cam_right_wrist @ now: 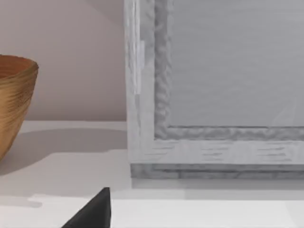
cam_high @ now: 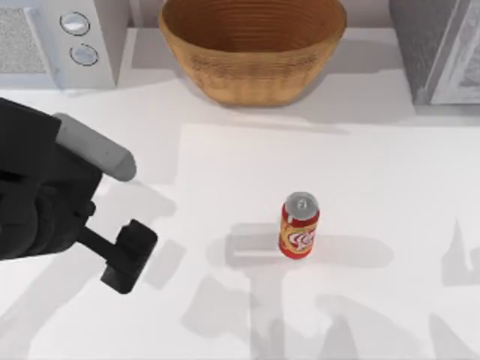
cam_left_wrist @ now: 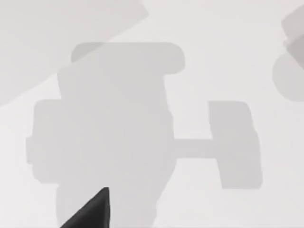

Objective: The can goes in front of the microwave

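Can (cam_high: 299, 226) stood upright on counter (cam_high: 225, 172), mid-right, well apart from microwave (cam_high: 60, 41) at far left corner. Basket (cam_high: 253, 45) between at rear; darker speckled box (cam_high: 439, 49) at far right. Left tool (cam_high: 129, 256) hung over counter's left side, short of can, nothing held; fingers apart or together — could not tell. Step in hand judged: reach and grasp. Best taken low on the can's body, square from the left, closing evenly so as not to tip it. Afterwards carried leftward, set down before the dials (cam_high: 79, 37), clear of basket.
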`<state>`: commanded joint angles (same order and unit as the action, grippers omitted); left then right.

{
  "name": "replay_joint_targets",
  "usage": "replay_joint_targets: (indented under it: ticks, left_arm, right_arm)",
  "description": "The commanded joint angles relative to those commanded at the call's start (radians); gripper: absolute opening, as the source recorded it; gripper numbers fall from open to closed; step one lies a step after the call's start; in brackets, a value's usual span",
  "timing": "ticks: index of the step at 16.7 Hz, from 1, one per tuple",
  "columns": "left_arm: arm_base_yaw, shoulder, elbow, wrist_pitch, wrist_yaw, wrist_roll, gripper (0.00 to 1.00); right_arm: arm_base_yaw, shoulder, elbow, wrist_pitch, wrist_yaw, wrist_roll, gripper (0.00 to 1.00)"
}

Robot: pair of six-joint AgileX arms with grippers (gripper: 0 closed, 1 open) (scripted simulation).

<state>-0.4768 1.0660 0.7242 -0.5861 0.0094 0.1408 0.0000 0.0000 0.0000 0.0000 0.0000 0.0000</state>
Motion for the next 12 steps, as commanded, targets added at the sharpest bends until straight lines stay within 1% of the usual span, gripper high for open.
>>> replay_joint_targets:
  ticks: [6, 9, 12]
  left_arm:
    - [-0.206, 0.547, 0.485, -0.328, -0.002, 0.012, 1.00]
    - [-0.277, 0.774, 0.733, -0.477, -0.004, -0.008, 1.00]
    - [-0.325, 0.957, 0.960, -0.604, -0.005, -0.038, 1.00]
  right_arm:
    - [0.000, 0.000, 0.000, 0.000, 0.000, 0.000, 1.00]
    - [0.000, 0.000, 0.000, 0.000, 0.000, 0.000, 1.00]
    - [0.000, 0.000, 0.000, 0.000, 0.000, 0.000, 1.00]
